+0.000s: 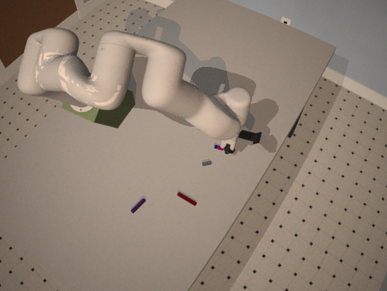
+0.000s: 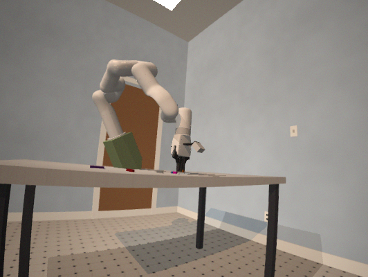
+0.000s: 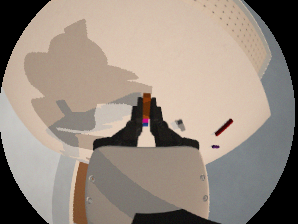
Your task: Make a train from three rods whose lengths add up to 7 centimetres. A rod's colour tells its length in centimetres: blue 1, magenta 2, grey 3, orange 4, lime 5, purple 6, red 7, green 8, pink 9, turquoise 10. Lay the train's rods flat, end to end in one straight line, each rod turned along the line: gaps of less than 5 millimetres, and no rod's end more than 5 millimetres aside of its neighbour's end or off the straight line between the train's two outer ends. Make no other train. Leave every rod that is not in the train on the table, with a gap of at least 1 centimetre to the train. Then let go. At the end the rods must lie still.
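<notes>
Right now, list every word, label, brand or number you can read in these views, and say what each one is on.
None: no readable text in any view.
Rods: plain colour only, as on the red, purple and grey ones.
Arm and hand, shut on the orange rod: unmarked.
Green base: unmarked.
Wall plate: blank.

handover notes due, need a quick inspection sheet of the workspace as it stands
surface: grey table, rods lying flat on it
job's things: blue rod and magenta rod in line beside the gripper; orange rod between the fingers
clutter: grey rod, red rod, purple rod, all well apart from the line
grippers: gripper low at the table, shut on the orange rod
cables: nothing seen
surroundings: brown door, blue walls, tiled floor
</notes>
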Available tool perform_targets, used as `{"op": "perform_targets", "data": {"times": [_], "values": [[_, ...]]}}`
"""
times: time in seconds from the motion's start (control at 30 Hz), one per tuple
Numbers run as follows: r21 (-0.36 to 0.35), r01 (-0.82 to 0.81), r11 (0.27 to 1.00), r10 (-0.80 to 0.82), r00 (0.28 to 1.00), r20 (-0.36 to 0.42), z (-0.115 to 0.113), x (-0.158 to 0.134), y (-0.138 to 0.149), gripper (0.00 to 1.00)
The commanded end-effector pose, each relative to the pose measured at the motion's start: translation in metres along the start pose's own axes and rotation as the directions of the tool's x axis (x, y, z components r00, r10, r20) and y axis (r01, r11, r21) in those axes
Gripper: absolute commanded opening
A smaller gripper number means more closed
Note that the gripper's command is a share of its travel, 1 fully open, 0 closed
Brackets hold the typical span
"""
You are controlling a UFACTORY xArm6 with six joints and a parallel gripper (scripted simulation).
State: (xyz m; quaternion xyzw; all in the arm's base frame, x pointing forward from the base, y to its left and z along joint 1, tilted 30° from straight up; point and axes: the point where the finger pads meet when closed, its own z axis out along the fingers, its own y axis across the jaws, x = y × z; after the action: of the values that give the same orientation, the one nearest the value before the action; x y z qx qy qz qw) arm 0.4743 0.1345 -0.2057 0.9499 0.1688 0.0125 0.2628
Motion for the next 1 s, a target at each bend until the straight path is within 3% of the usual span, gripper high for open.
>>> {"op": "perform_targets", "data": {"times": [0.0,0.97], "values": [[0.001,-0.001,1.0,0.001,1.0,-0.004,0.0022,0.0018,-0.0001,0.04],[0.001,-0.001,1.0,0.001,1.0,-0.004,0.0078,0.0018,-0.0001,0.04]]}}
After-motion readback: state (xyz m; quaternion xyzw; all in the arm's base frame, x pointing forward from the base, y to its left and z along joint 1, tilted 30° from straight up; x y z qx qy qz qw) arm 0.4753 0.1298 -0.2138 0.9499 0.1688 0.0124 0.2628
